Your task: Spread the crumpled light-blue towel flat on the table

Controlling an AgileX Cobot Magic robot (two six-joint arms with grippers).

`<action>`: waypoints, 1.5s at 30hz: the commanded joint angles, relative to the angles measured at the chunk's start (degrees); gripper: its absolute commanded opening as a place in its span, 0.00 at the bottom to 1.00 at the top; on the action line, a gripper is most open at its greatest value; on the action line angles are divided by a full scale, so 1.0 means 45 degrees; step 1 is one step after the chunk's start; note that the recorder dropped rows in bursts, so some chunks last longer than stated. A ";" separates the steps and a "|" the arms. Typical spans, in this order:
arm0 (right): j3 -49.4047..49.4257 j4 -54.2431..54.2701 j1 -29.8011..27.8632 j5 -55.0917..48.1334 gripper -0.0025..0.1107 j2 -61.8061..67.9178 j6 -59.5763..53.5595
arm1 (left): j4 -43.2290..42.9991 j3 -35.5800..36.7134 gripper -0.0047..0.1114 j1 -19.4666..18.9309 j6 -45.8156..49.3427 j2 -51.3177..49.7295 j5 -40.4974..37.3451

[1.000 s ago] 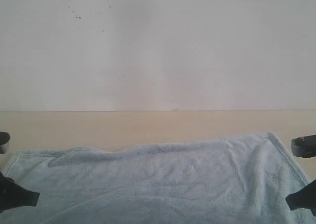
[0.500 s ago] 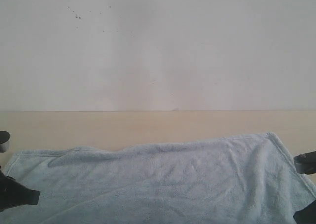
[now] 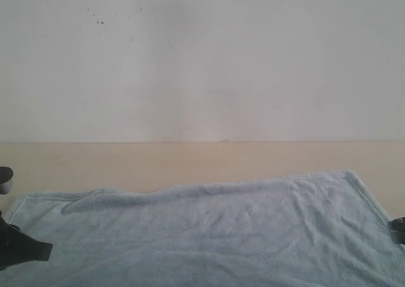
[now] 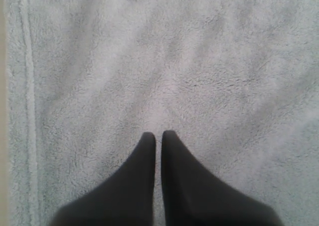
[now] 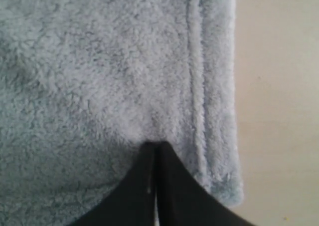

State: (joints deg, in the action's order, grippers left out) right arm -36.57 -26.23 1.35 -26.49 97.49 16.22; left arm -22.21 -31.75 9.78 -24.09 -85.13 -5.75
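Observation:
The pale light-blue towel (image 3: pixel 209 236) lies spread over the near part of the beige table (image 3: pixel 190 163), with low ripples along its far edge. My left gripper (image 4: pixel 158 133) is shut, with only a thin slit between its black fingers, and hovers over the fluffy cloth a little in from a hemmed edge (image 4: pixel 27 86). In the exterior view it shows as a dark shape at the lower left (image 3: pixel 19 249). My right gripper (image 5: pixel 155 144) is shut with its tips against the towel (image 5: pixel 99 86) near a hemmed corner (image 5: pixel 227 191). No label shows.
A white speckled wall (image 3: pixel 202 59) rises behind the table. Bare beige table (image 5: pixel 279 111) lies past the towel's hemmed edge on the right side. Only a sliver of the right arm (image 3: pixel 398 230) shows at the exterior view's right edge.
The right arm has dropped down and out toward the lower right edge of the exterior view. The left arm has barely moved, and the towel lies much the same.

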 commanded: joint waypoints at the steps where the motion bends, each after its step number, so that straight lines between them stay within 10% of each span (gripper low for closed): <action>1: 0.0622 -0.1302 -0.0060 -0.0733 0.02 0.0086 0.1686 | 0.0090 0.0075 0.07 -0.0027 -0.0157 0.0088 0.0016; 24: 0.0867 -0.1327 -0.0060 0.0677 0.02 -0.3970 0.2700 | 0.0209 0.0075 0.07 0.0052 -0.0397 0.1896 -0.2273; 45: 0.0867 -0.0653 -0.0060 0.1026 0.02 -0.3997 0.2609 | 0.4330 0.1281 0.07 0.0052 0.3808 0.1876 -0.4382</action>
State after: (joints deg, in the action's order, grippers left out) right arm -32.71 -29.81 1.35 -22.48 80.01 28.33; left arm -4.96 -27.38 9.78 -7.32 -76.72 -27.26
